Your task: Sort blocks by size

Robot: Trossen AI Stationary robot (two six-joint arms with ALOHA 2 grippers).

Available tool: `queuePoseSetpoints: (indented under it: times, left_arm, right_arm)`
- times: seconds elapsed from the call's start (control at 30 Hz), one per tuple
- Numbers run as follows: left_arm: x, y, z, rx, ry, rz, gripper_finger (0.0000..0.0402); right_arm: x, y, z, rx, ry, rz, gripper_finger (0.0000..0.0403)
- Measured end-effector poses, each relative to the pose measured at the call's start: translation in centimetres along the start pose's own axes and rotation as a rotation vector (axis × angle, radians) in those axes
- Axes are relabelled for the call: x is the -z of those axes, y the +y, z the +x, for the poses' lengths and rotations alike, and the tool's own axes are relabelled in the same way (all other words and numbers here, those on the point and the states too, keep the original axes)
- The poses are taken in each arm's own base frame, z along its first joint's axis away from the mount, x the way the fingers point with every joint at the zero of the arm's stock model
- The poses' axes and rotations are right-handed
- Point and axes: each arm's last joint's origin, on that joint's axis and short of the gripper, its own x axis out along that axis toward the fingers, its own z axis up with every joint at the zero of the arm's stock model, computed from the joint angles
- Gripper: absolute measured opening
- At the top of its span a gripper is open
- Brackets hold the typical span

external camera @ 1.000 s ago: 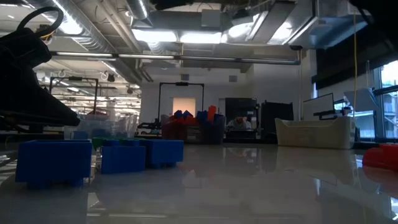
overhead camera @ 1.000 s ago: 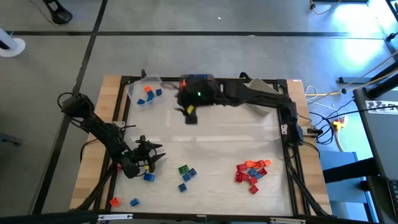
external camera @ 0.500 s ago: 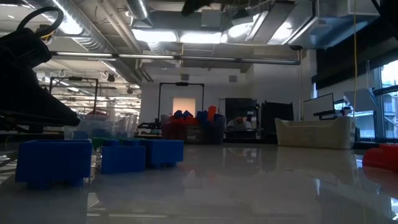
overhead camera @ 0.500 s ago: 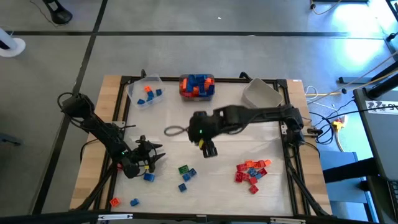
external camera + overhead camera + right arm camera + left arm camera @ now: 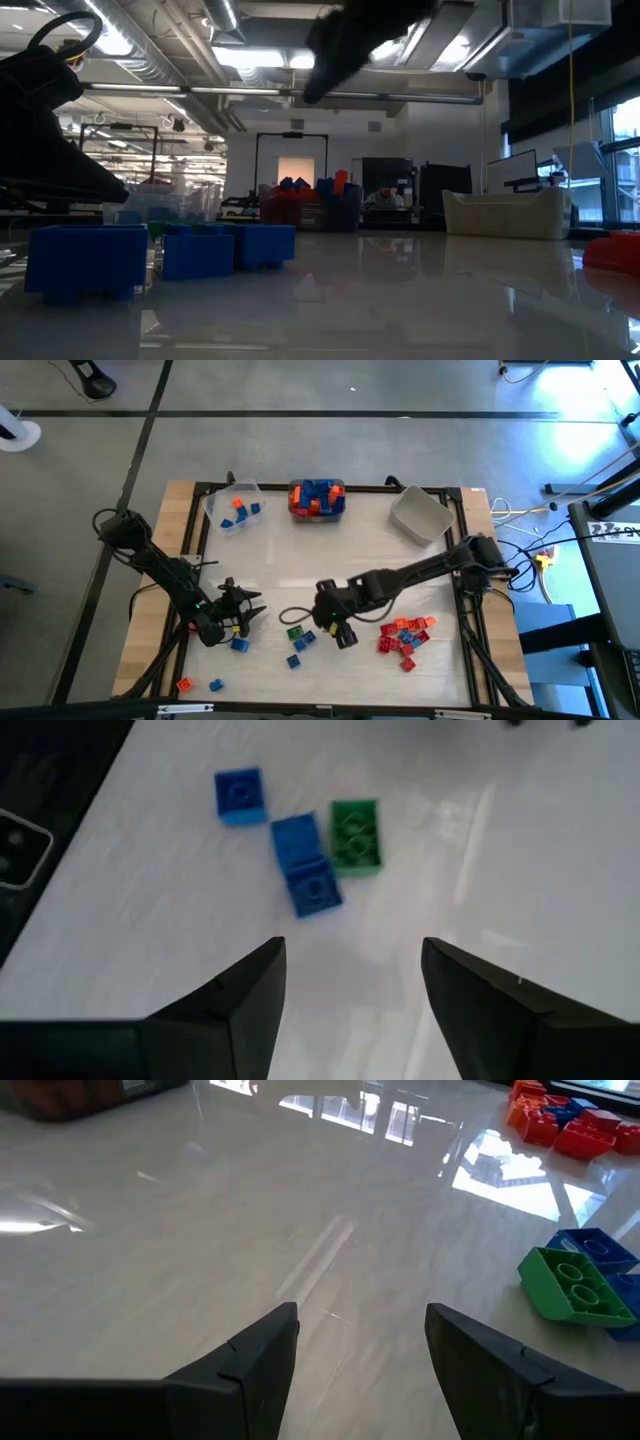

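A green block and three blue blocks lie flat on the table near its front middle, also seen as the green block. My right gripper hangs open above and just to the right of them, holding nothing; it shows in the high view as my right gripper. My left gripper stands open and low at the table's left, my left gripper pointing toward the same group, with the green block ahead of it. A red pile of blocks lies at the right front.
At the far edge stand a clear bin with a few orange and blue blocks, a bin full of blue and orange blocks, and a grey bin. Loose blue and orange blocks lie at the front left, another blue block by my left gripper.
My right gripper has swept from the far middle bin toward the table's near edge and downward, tipping more steeply down, and now hangs over the green and blue blocks. Its fingers have stayed open. The blocks have not moved.
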Motion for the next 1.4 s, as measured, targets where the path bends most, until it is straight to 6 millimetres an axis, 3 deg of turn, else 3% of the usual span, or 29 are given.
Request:
queuePoseSetpoints:
  times: [0.33, 0.53, 0.67, 0.97, 1.4]
  left_arm:
    - [0.0, 0.0, 0.0, 0.0, 0.0, -0.007, 0.0208]
    - [0.0, 0.1, 0.1, -0.006, -0.001, -0.009, 0.0208]
    - [0.0, 0.1, 0.1, -0.006, -0.001, -0.009, 0.0208]
    - [0.0, 0.1, 0.1, -0.006, -0.002, -0.01, 0.0208]
    - [0.0, 0.1, 0.1, -0.008, -0.003, -0.007, 0.0208]
  right_arm:
    - [4.0, 2.3, 5.0, -0.101, -0.293, -0.002, 0.0232]
    - [6.6, 2.2, 6.4, -0.092, -0.484, 0.019, 0.0232]
    - [7.9, 2.0, 8.0, -0.054, -0.503, 0.02, 0.0232]
    - [9.2, 1.5, 11.4, -0.008, -0.524, -0.02, 0.0232]
    - [9.7, 1.2, 12.5, 0.021, -0.524, -0.042, 0.0232]
